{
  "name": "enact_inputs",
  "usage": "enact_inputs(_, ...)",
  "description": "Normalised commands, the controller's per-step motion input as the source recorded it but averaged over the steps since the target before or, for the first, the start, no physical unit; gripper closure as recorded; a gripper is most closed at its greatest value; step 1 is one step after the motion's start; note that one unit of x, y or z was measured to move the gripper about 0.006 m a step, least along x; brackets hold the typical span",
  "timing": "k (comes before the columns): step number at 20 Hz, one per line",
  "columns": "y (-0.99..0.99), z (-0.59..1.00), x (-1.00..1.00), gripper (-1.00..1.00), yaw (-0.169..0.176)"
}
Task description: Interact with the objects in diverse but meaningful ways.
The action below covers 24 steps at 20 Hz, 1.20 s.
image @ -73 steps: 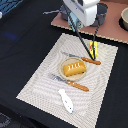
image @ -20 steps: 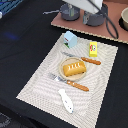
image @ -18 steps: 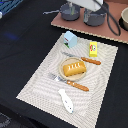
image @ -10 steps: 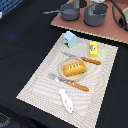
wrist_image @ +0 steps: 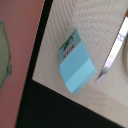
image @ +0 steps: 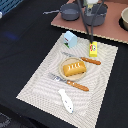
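The pale blue house-shaped carton (image: 70,39) (wrist_image: 76,62) stands at the far corner of the striped placemat (image: 45,75). A small yellow packet (image: 93,49) with red marks lies toward the exterior view's right of it. The tan plate (image: 73,69) at mid-mat holds the orange block (image: 74,69). An orange-handled knife (image: 83,59) and fork (image: 70,82) flank the plate. A white elongated piece (image: 65,100) lies at the near end. My gripper (image: 91,2) is high at the frame's top edge, above the carton and packet. Its fingers are only just shown in the exterior view.
Two grey pots (image: 70,11) (image: 95,14) sit on a brown board (image: 107,30) behind the mat. A pale bowl (image: 124,19) is at the board's far right. Black table (image: 20,40) surrounds the mat. The knife blade (wrist_image: 112,57) shows beside the carton in the wrist view.
The arm has lifted from low over the mat's far end up to the frame's top edge, having set down the carton. The things on the mat have stayed put over the last second.
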Motion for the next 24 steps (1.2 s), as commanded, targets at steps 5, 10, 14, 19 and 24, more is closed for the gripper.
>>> enact_inputs(5,-0.12,0.17,0.75,-1.0,-0.152)
enact_inputs(10,-0.22,0.0,0.78,-1.0,-0.133)
enact_inputs(14,-0.23,0.0,0.78,-1.0,-0.159)
enact_inputs(19,-0.2,0.01,0.71,-1.0,-0.195)
enact_inputs(24,0.12,0.45,0.63,-1.0,-0.18)
